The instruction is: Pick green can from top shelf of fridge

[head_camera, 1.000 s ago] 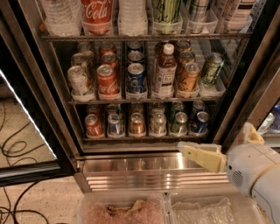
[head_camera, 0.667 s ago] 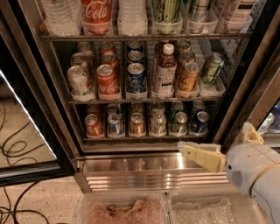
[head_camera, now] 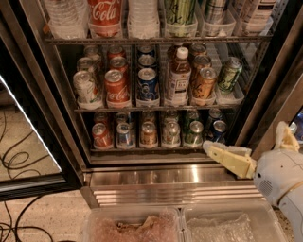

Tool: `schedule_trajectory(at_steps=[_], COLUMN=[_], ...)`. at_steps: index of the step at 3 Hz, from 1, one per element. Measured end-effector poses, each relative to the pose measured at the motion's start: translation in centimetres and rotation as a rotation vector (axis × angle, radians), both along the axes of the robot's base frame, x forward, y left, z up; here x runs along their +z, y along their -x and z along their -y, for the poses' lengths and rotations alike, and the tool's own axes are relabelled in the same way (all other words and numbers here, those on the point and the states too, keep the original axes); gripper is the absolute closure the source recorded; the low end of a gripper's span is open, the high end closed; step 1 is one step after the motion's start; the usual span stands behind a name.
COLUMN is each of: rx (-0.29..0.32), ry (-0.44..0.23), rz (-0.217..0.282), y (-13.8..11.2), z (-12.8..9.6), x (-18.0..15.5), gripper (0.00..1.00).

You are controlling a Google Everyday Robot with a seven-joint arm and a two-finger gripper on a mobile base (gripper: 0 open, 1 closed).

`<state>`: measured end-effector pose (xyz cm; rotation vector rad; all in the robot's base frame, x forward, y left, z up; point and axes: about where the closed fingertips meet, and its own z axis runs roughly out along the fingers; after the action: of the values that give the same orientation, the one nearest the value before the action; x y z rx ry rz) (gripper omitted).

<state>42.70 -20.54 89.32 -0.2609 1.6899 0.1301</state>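
Note:
The green can (head_camera: 179, 11) is tall and pale green with dark streaks. It stands in a clear tray on the top shelf (head_camera: 156, 41) of the open fridge (head_camera: 33, 85), right of a clear bottle; its lid is cut off by the top edge of the view. My gripper (head_camera: 246, 142), with cream-yellow fingers (head_camera: 229, 158), is at the lower right. It sits in front of the fridge's steel base, far below the can and to its right. It is open and empty.
A Coca-Cola bottle (head_camera: 105, 14) and water bottles (head_camera: 61, 16) share the top shelf. Short soda cans and a brown bottle (head_camera: 179, 75) fill the two lower racks. The ribbed steel base (head_camera: 156, 184) and two clear bins (head_camera: 137, 227) lie below. Cables (head_camera: 19, 160) lie on the floor at the left.
My gripper has risen a little and shifted slightly right. Nothing in the fridge has moved.

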Motion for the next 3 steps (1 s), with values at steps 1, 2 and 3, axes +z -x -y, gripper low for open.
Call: schedule_trajectory(at_steps=[1,2,3], rx=[0.043,0.062,0.062], ry=[0.066,0.013,0.013], rz=[0.123,0.165,0.164], y=[-1.82,-1.87,-1.87], z=[-2.48,-3.06,-3.04], x=[1.96,2.8,2.78], gripper=[0.0,0.0,0.0])
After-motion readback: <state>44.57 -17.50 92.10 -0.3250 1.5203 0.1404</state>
